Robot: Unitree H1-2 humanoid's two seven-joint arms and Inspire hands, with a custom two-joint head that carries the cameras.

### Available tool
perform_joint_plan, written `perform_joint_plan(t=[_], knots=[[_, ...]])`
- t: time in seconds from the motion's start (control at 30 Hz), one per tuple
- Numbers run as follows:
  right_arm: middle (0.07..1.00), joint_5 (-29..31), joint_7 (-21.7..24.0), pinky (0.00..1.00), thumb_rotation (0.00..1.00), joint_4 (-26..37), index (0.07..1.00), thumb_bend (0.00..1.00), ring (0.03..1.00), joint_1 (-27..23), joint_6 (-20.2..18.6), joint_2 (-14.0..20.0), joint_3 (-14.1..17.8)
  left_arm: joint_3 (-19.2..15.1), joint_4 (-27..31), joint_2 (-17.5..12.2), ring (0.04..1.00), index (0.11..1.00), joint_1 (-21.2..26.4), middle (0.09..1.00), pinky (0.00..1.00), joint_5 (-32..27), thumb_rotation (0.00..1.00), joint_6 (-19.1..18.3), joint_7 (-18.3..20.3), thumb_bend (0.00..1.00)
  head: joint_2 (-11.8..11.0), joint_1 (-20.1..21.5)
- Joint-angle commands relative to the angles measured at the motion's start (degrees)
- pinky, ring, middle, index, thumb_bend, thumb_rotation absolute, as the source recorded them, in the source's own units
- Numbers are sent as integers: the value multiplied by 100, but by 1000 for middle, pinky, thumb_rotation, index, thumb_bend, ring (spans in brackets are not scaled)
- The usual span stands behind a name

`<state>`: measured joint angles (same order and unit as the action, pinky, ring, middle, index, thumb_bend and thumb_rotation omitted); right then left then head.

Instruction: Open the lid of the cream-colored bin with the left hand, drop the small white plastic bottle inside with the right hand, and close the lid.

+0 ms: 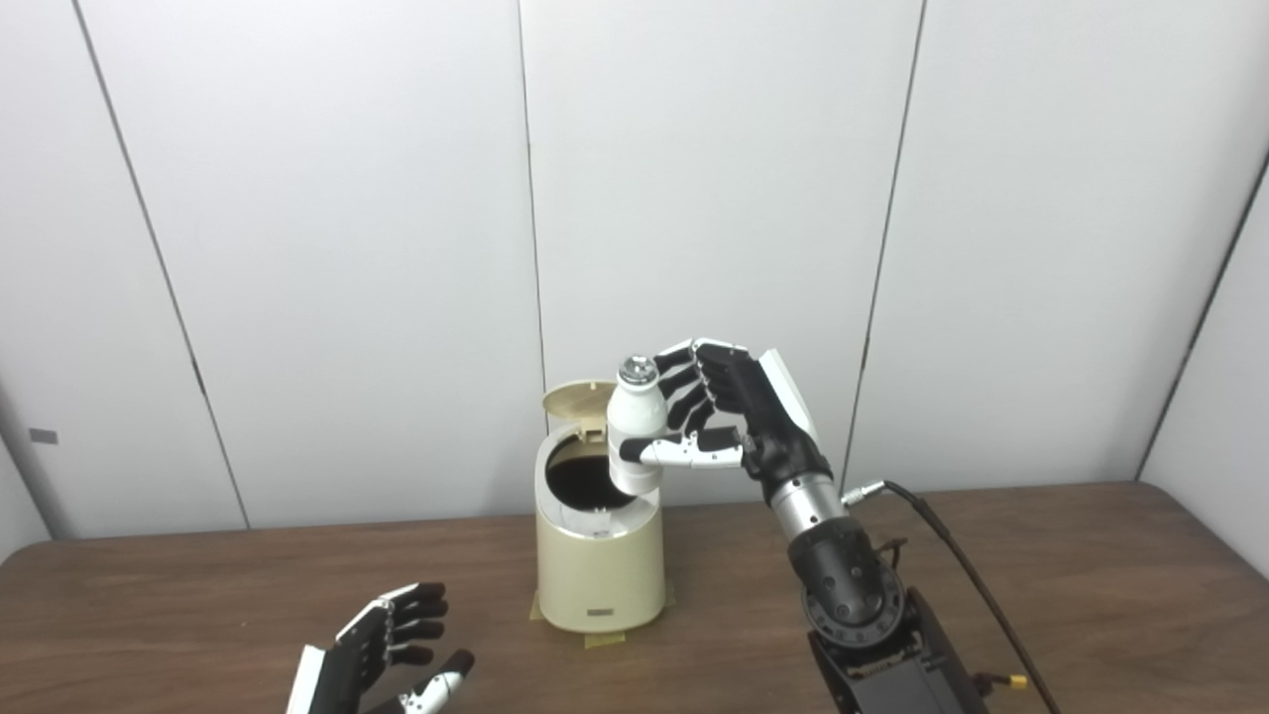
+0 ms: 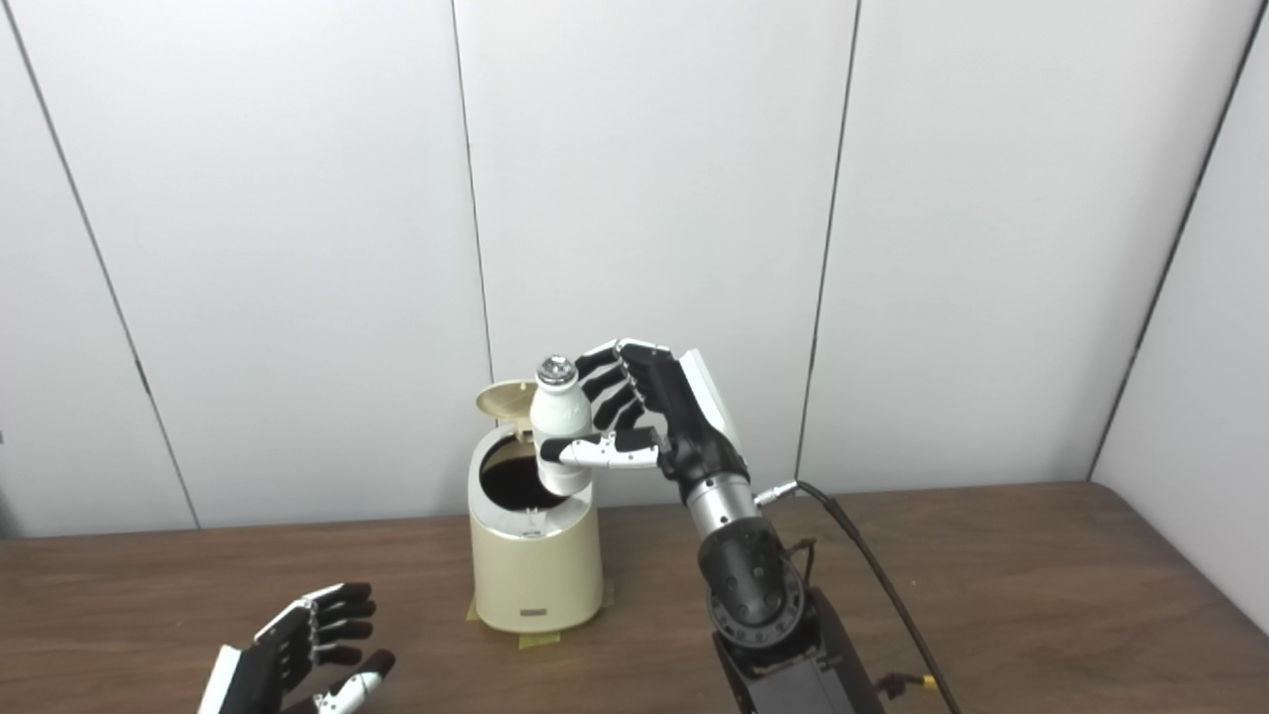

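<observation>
The cream-colored bin (image 1: pixel 599 570) stands on the brown table with its round lid (image 1: pixel 576 400) tipped up at the back, and the dark inside shows. My right hand (image 1: pixel 729 412) is shut on the small white bottle (image 1: pixel 635 423) with a silver cap, held upright just above the bin's right rim, its base over the opening. My left hand (image 1: pixel 382 650) hangs low at the front left, partly open, fingers spread, well apart from the bin.
The bin sits on tape patches (image 1: pixel 605 640) on the wooden table (image 1: pixel 1091 595). A black cable (image 1: pixel 952 550) runs from my right wrist down to the right. White wall panels stand behind.
</observation>
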<state>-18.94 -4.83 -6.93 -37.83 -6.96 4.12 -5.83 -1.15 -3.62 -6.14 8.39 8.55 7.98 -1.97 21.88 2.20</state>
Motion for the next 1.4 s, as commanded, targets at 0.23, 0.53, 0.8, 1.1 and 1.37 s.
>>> perform_joint_plan(t=[0.23, 0.53, 0.8, 1.1, 1.37], knots=[[489, 5, -77, 293, 0, -417, 538, 513, 390, -528, 790, -22, -92, 90, 137, 73, 693, 749, 119, 730, 613, 83, 77, 224, -101, 583, 31, -71], [483, -353, -326, 283, 0, -1084, 549, 510, 377, -763, 1351, 10, -250, 115, 157, 117, 684, 749, 103, 725, 605, 133, 71, 199, -161, 583, 57, -216], [480, -482, -649, 274, 0, -1621, 551, 510, 374, -912, 1767, -54, -292, 121, 167, 158, 698, 751, 81, 733, 622, 131, 80, 220, -164, 585, 65, -290], [480, -665, -703, 286, 0, -1806, 553, 509, 375, -893, 1813, 0, -393, 124, 238, 160, 700, 749, 57, 736, 628, 148, 107, 158, -152, 592, 109, -304], [478, -902, -244, 310, 0, -1456, 539, 513, 393, -713, 1192, 200, -528, 126, 257, 155, 699, 748, 54, 734, 623, 200, 90, 139, -141, 590, 144, -293]])
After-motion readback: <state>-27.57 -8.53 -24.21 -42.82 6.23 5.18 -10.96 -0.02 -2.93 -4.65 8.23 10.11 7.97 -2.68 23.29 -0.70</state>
